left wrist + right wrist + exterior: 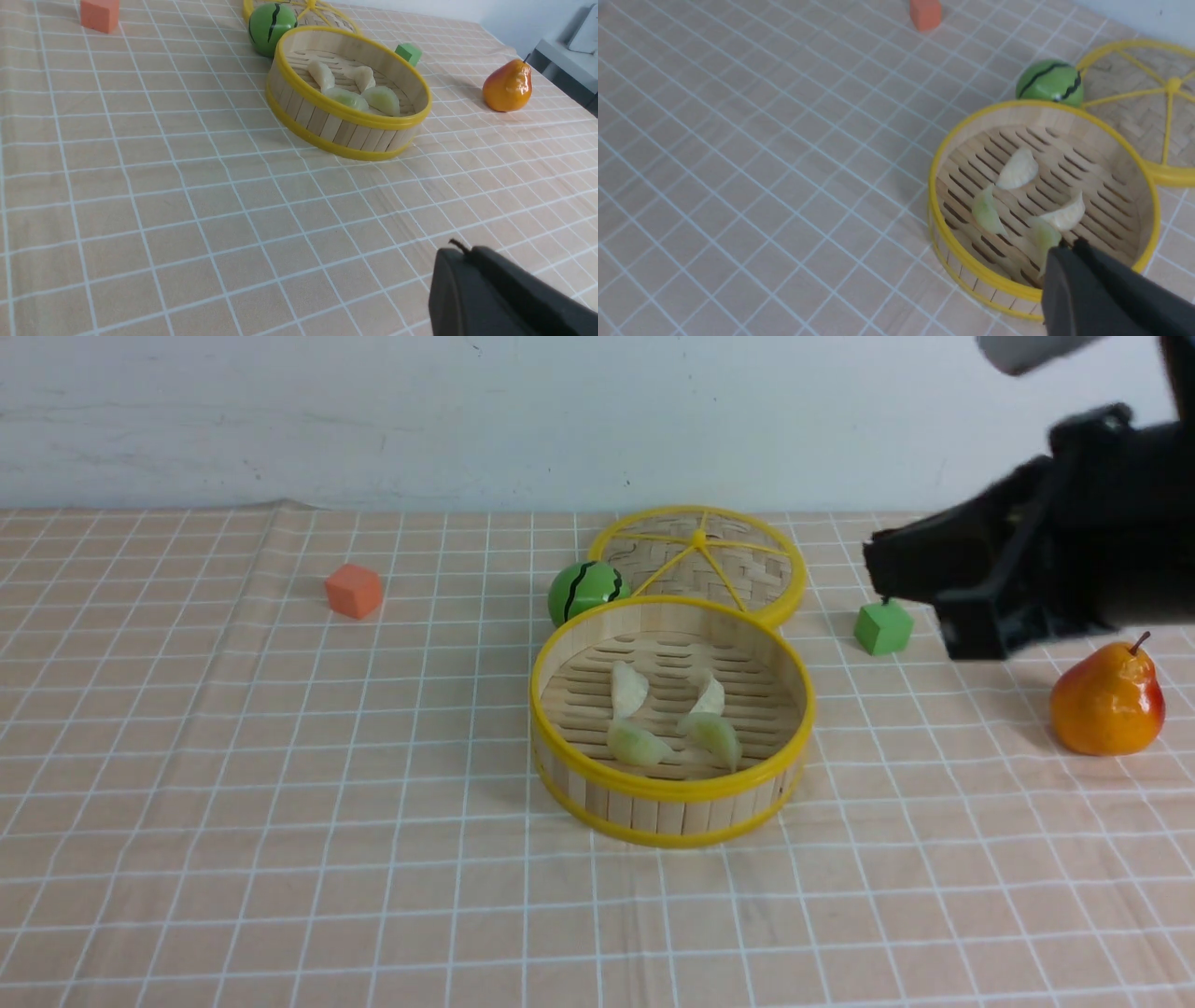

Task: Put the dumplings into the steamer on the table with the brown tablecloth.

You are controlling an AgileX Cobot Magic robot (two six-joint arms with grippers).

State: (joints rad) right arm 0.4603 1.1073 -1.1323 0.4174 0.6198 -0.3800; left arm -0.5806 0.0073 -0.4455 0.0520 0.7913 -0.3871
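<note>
From the front, 4 dumplings (639, 744), 2 white and 2 green, lay inside the steamer (653, 807) on the brown tablecloth (280, 756), the woven lid (738, 569) just behind it. The right tool (884, 567) hung raised near the green cube (882, 627). In the left wrist view, the left tool (455, 256) was clenched on nothing, well apart from the steamer. In the right wrist view, the right tool was clenched, empty.
</note>
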